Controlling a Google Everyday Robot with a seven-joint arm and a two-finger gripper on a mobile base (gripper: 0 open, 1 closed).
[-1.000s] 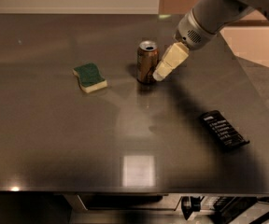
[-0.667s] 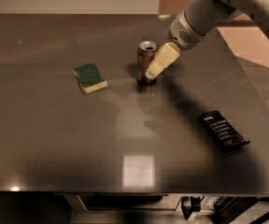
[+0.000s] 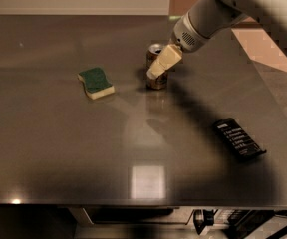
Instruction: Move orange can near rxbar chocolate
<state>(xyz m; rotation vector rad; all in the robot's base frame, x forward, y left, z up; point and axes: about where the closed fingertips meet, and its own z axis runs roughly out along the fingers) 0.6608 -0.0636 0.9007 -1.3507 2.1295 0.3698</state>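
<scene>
The orange can (image 3: 155,50) stands upright at the middle back of the dark table (image 3: 59,143), with its silver top showing. My gripper (image 3: 160,67) comes down from the upper right on a white arm and sits right at the can, covering part of its front. The can is still on the table. The rxbar chocolate (image 3: 239,138), a flat black bar with white lettering, lies on the table to the front right, well apart from the can.
A green-and-yellow sponge (image 3: 95,82) lies on the table left of the can. The table's front edge runs along the bottom, with dark equipment (image 3: 218,218) below it. The right edge slants past the bar.
My gripper has moved left, from beside the can's right side to in front of the can. The can, bar and sponge have not moved.
</scene>
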